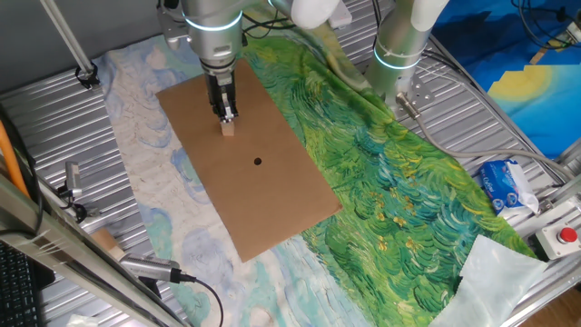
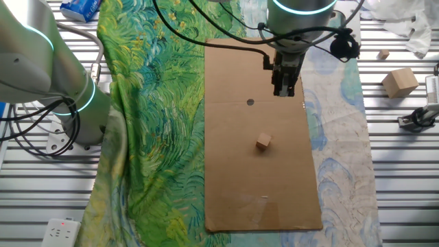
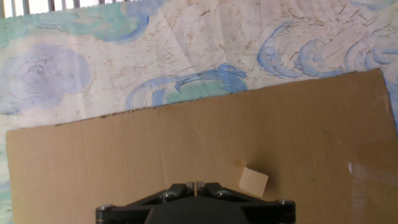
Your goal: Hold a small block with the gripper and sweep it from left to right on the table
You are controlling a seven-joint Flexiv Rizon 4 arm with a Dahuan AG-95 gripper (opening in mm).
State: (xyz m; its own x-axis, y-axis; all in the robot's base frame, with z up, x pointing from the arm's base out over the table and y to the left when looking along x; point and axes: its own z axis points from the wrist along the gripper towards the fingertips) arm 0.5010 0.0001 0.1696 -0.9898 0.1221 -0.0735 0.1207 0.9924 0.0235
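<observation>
A narrow black two-finger gripper hangs from a silver arm with a glowing cyan ring, pointing straight down over a flat brown cardboard sheet. In the hand view the two fingers meet with almost no gap and nothing sits between them, so the claw is closed and empty.

The small block, a tiny pale tan wooden cube, lies loose on the cardboard, apart from the fingertips. One fixed view makes it look as if it sits right under the tips; the other fixed view shows a clear stretch of bare cardboard between them. The hand view places the small block just beside the fingers, off to one side.

As far as the pictures show, no part of the task is done: the block is not held. The claw would have to open, line up over the cube, descend, close on it, and then sweep across the table.

A small black dot marks the cardboard near the gripper. Swirly green cloth lies on one side of the cardboard and pale blue cloth on the other. A second silver arm column stands at the table's edge, and a larger wooden block rests on the ribbed metal, well apart. Nothing stands on the cardboard to block a sweep, though the cloth edges could snag the cube.
</observation>
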